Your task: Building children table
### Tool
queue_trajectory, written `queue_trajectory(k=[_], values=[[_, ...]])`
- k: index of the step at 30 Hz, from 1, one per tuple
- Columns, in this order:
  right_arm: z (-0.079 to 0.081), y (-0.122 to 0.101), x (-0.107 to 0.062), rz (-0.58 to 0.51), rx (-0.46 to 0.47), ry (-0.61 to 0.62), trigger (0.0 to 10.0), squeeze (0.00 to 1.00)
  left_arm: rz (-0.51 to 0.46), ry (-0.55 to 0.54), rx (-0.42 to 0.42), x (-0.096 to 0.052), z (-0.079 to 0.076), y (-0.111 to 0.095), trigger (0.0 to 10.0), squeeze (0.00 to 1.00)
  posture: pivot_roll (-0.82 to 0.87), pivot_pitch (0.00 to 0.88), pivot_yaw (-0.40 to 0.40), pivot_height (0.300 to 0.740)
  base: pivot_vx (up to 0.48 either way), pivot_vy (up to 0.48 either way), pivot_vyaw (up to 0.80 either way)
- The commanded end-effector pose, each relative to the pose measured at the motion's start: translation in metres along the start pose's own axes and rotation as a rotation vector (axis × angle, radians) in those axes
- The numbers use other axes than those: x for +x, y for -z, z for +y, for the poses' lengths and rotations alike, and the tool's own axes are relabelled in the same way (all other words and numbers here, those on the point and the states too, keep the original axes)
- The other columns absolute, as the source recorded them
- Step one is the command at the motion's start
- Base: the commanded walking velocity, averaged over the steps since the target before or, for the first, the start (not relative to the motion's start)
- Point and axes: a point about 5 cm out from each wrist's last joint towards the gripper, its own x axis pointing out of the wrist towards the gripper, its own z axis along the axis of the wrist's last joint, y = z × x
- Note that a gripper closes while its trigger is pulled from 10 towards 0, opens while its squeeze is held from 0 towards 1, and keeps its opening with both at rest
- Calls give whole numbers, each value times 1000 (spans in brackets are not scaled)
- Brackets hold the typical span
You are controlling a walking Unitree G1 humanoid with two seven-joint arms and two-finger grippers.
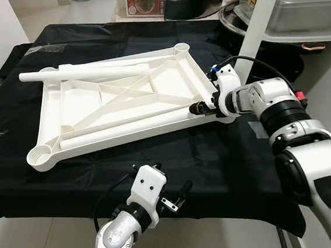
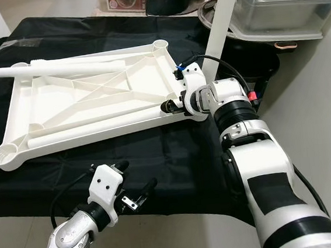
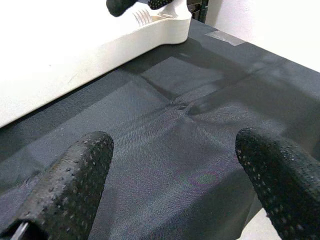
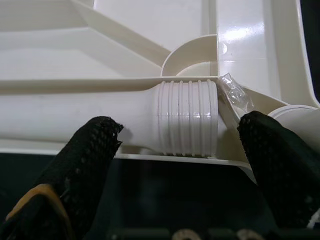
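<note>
The right gripper (image 4: 175, 145), fingers spread wide, is poised around the threaded end of a white plastic table leg (image 1: 124, 123) lying on the upturned white tabletop (image 1: 82, 111), so grasping seems next.

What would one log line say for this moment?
stage: leg pickup | right gripper: open, at threaded end of leg lying in tabletop | left gripper: open, idle over black cloth

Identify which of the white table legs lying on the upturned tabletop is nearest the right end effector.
The near-edge leg: its threaded end sits between the right end effector's open fingers; the other legs lie along the far edge.
</note>
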Motion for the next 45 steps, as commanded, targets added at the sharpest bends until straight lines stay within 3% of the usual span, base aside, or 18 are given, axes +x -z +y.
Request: queue_trajectory(k=[1, 5, 13, 19, 29, 45], values=[[2, 3, 1, 2, 36, -18, 10000, 0, 12, 0, 0, -1, -1, 4, 10000, 0, 112, 153, -95, 740, 0, 0, 0], [10, 3, 5, -17, 134, -86, 10000, 0, 10, 0, 0, -2, -1, 3, 10000, 0, 115, 159, -93, 740, 0, 0, 0], [10, 8, 8, -23, 160, -85, 10000, 0, 9, 0, -2, -3, -2, 2, 10000, 0, 119, 168, -94, 740, 0, 0, 0], [7, 11, 12, -45, 87, -45, 10000, 0, 8, 0, -3, -4, -2, 1, 10000, 0, 119, 175, -95, 740, 0, 0, 0], [6, 19, 15, -22, 53, -64, 10000, 0, 9, 1, -5, -5, -3, 0, 10000, 0, 125, 184, -95, 740, 0, 0, 0], [-2, 1, -3, -98, 43, -312, 10000, 0, 25, 0, -8, -10, -5, 3, 10000, 0, 133, 179, -96, 740, 0, 0, 0]])
